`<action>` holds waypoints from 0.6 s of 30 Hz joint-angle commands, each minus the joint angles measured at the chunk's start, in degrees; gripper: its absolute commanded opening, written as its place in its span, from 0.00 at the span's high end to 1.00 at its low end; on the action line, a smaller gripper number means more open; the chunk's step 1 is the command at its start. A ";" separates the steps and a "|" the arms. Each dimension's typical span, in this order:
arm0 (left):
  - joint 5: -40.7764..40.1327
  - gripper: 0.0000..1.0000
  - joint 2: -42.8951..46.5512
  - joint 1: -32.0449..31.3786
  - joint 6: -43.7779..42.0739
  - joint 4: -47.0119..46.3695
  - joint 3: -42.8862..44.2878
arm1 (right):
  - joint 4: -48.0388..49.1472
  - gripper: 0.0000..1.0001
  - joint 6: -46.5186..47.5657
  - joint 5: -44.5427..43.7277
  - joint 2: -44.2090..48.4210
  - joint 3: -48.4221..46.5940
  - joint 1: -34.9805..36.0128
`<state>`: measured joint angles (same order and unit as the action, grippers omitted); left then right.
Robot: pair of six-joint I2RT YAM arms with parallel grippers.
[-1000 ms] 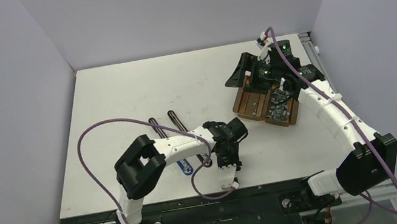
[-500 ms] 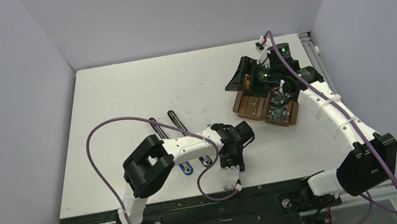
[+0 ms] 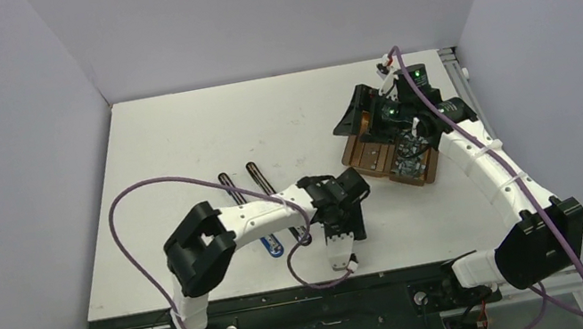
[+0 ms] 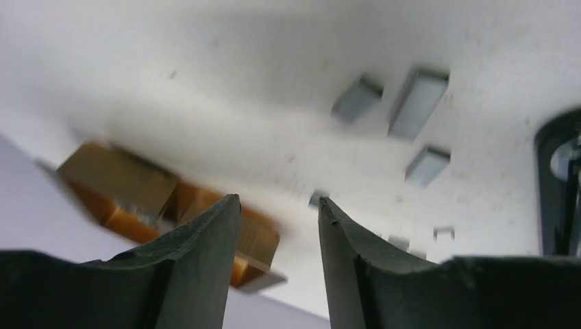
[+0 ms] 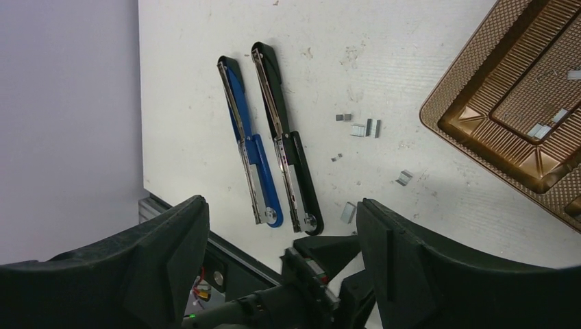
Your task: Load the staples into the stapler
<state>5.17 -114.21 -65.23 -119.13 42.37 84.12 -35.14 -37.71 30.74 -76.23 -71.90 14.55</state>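
Note:
Two staplers lie opened flat side by side, one blue and one black; both also show in the top view. Loose staples are scattered on the table right of them and appear blurred in the left wrist view. More staples are piled in the brown tray. My left gripper is open and empty, low over the table right of the staplers' hinge ends. My right gripper is wide open and empty, high above the tray's far end.
The brown two-compartment tray sits at the right of the table, and also shows in the left wrist view. The table's near edge and metal rail lie just behind my left wrist. A purple cable loops over the left side.
My left wrist has shifted slightly to the right and turned near the staplers' hinge ends. The right arm has barely moved above the tray. Nothing was picked up.

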 commanded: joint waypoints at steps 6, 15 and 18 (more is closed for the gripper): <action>-0.36 0.55 26.21 13.12 12.90 -3.52 -6.21 | 0.21 0.23 2.25 -7.06 -1.10 -0.50 3.72; 1.56 0.22 41.09 30.84 51.62 -8.58 -13.03 | 4.69 0.25 6.81 -20.76 -6.56 3.89 14.68; 2.69 0.16 43.22 33.62 62.38 -10.07 -15.31 | 8.33 0.25 9.46 -22.38 -9.04 5.49 16.52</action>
<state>5.08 -73.91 -34.63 -77.78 36.05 71.42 -32.88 -32.42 14.24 -83.09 -67.85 29.52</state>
